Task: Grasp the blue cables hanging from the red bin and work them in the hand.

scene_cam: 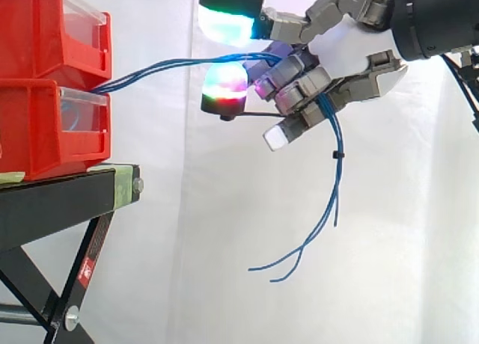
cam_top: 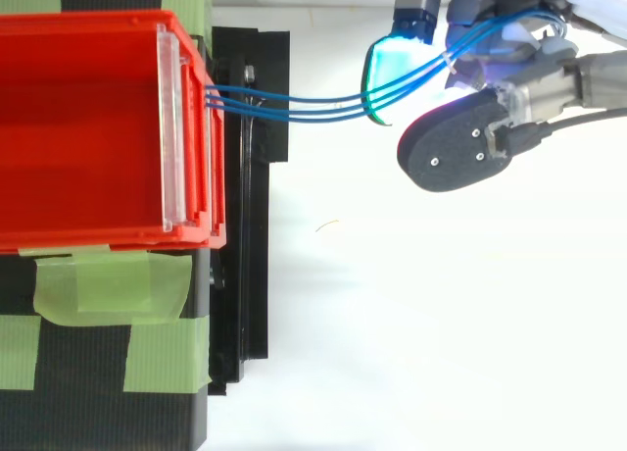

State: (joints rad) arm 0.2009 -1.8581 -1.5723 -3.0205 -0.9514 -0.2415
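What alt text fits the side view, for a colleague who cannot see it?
The hand, reaching in from the right, is curled round blue cables that stretch from stacked red bins on a black stand at left; the cables' loose ends dangle below the hand.

black stand [scene_cam: 52, 202] on a slanted leg, green tape [cam_top: 108, 284] strips across its top, more green tape wrapped at its front corner, bolt [scene_cam: 138, 185] beside it, red sticker [scene_cam: 84, 269] on the leg, white curtain [scene_cam: 187, 299] behind
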